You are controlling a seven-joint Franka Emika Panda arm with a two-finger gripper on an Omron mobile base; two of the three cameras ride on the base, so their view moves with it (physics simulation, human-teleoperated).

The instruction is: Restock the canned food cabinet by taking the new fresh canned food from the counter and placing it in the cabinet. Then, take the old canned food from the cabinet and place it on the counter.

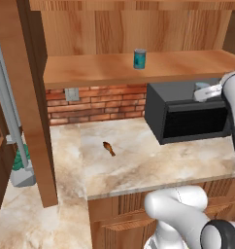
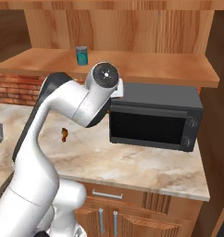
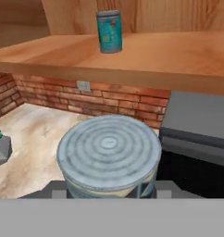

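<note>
Old canned food (image 3: pixel 109 159), pale grey-blue label and ringed light grey lid, sits close up at the bottom of the hand view with the fingers (image 3: pixel 58 189) on both flanks, so they look closed onto its sides, can carried above the surface (image 1: pixel 139 165) in front of the microwave (image 2: pixel 153 118). New fresh canned food (image 1: pixel 140 59), teal label, stands upright on the cabinet (image 1: pixel 114 70) shelf, above and left of the microwave. Judgement: rigid metal cylinder, modest weight, not fragile but smooth-walled and slippery; best held mid-height across the round body, lid level, so it does not rotate or slide. Small brown object (image 1: pixel 109 148) lies on the surface left of the microwave.
</note>
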